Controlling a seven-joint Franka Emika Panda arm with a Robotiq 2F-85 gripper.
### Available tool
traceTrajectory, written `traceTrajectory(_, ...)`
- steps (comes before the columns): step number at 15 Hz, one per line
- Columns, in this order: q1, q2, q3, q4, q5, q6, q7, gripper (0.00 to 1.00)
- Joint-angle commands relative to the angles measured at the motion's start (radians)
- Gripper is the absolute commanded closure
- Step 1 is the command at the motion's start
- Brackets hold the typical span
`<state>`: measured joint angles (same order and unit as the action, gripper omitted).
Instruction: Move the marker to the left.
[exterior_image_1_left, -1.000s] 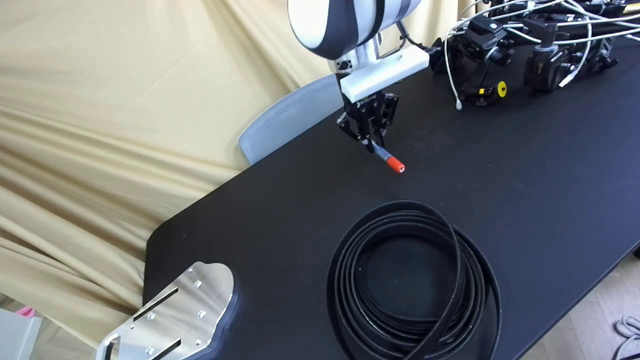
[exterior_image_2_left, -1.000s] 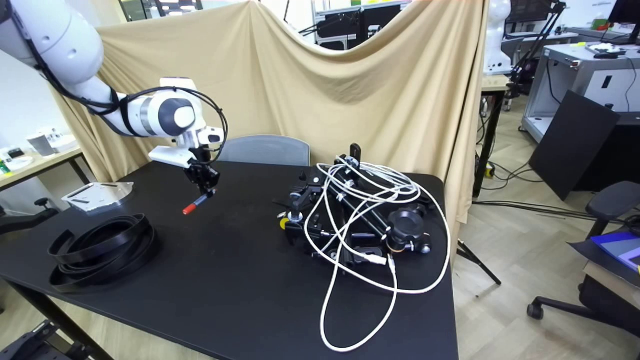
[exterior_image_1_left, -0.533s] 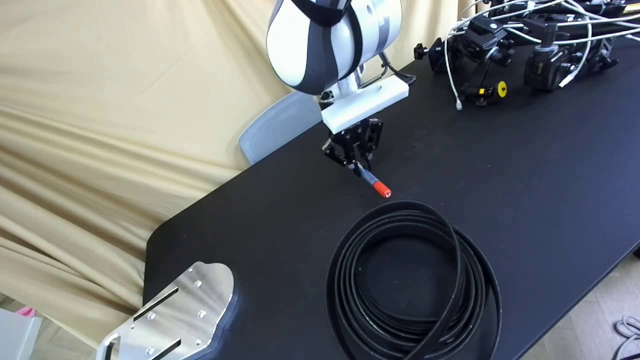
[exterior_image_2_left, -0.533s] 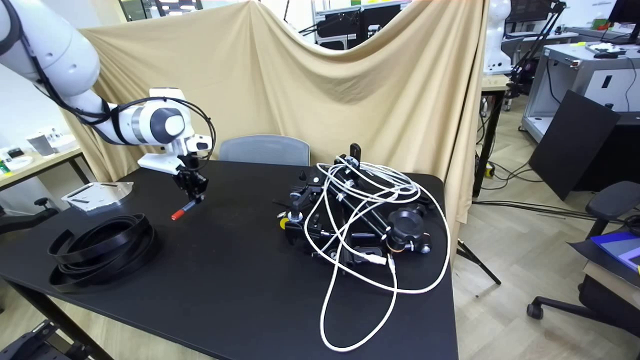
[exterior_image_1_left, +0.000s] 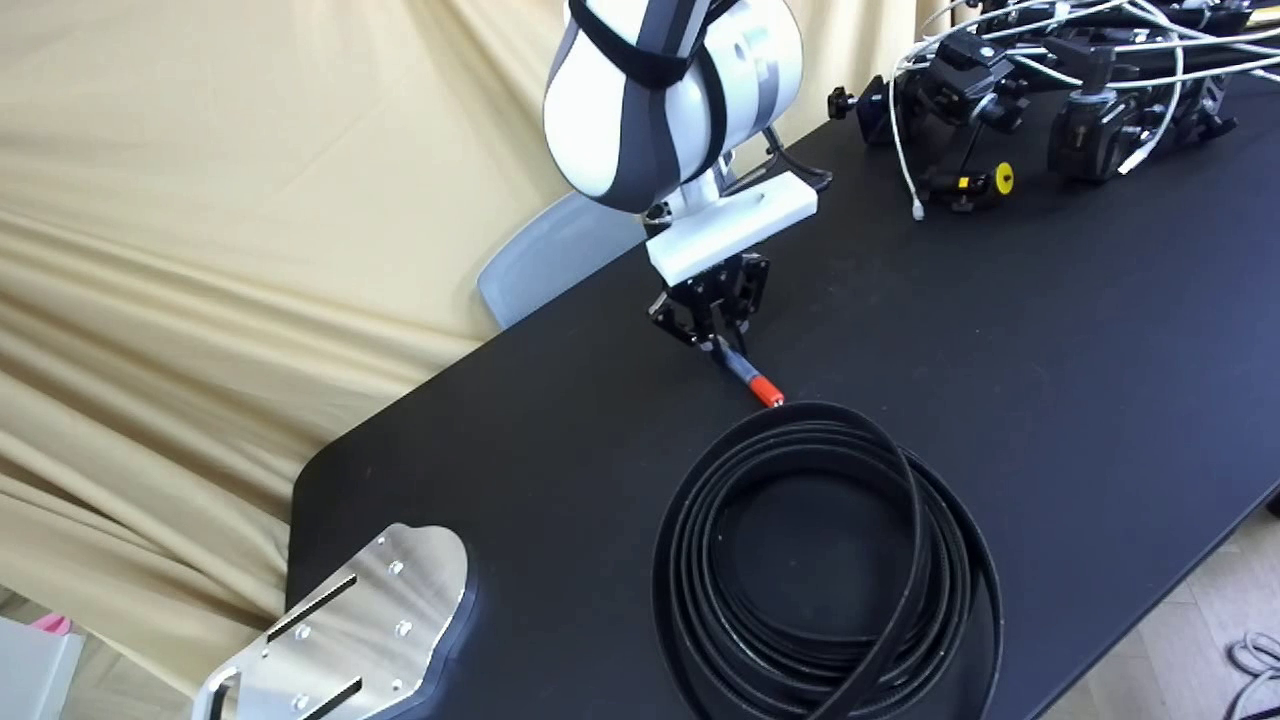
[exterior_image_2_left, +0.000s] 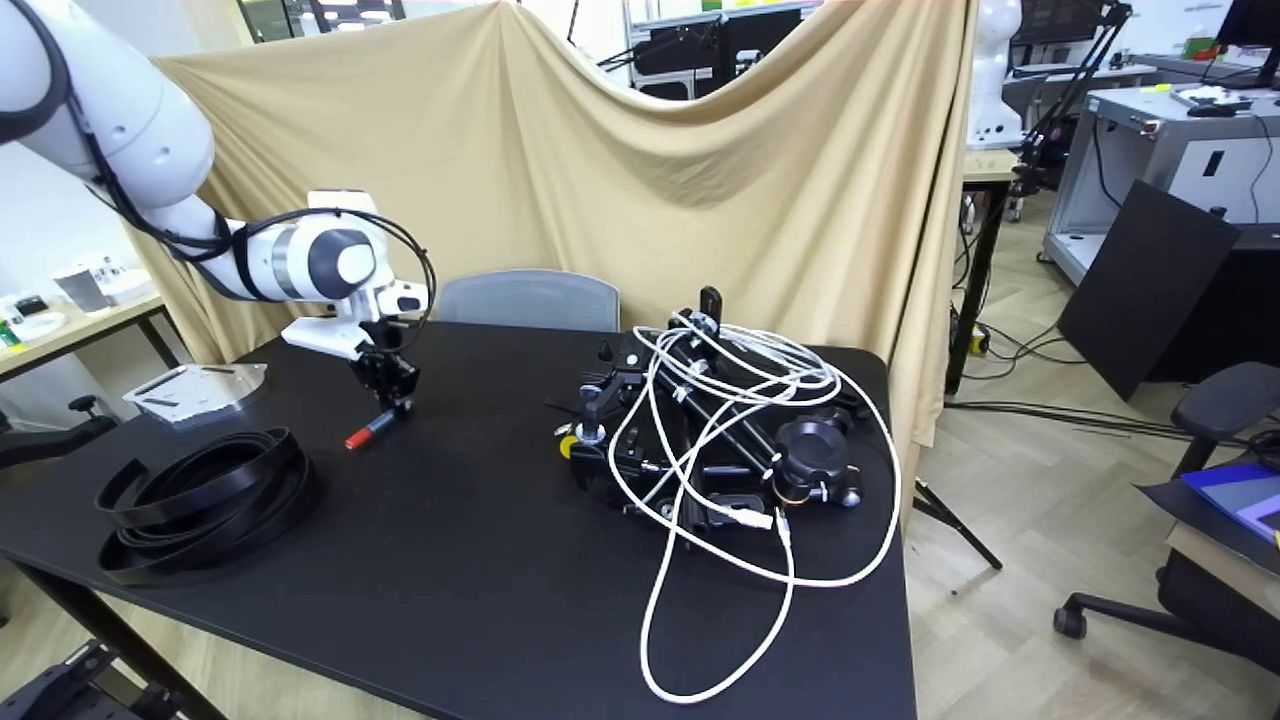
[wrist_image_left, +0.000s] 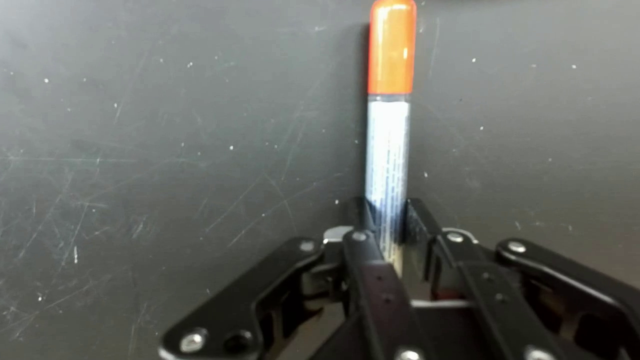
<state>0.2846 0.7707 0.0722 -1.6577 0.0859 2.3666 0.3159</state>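
As seen in the wrist view, one marker (wrist_image_left: 387, 140), red-capped, pale-barrelled, at or just above the bench (exterior_image_1_left: 560, 460); contact unclear. One gripper (wrist_image_left: 387, 212), with jaws clamped on the barrel, away from the cap. Near the cap, apart in an exterior view, one black coil (exterior_image_2_left: 205, 505). Well apart: slotted metal plate (exterior_image_1_left: 360, 630); black tripod parts (exterior_image_2_left: 812, 450), draped with white cable (exterior_image_2_left: 750, 518). Behind the bench: grey chair back (exterior_image_2_left: 530, 302), beige cloth (exterior_image_2_left: 620, 190).

In an exterior view the camera looks down, near the coiled cable (exterior_image_1_left: 690, 560); in an exterior view it stands farther back, facing a tan curtain (exterior_image_2_left: 700, 180) across the black table (exterior_image_2_left: 480, 580) — the 2 share all 3. The wrist view peers down close over gripper (wrist_image_left: 389, 215) and marker (wrist_image_left: 387, 150).
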Motion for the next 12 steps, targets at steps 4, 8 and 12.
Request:
traceTrajectory(4,0.0,0.018,0.0,0.036,0.019,-0.017,0.031,0.26)
traceTrajectory(8,-0.002,-0.018,0.0,0.009,0.027,-0.023,0.041,0.01)
traceTrajectory(12,-0.011,-0.073,0.004,-0.037,0.052,-0.028,0.053,0.0)
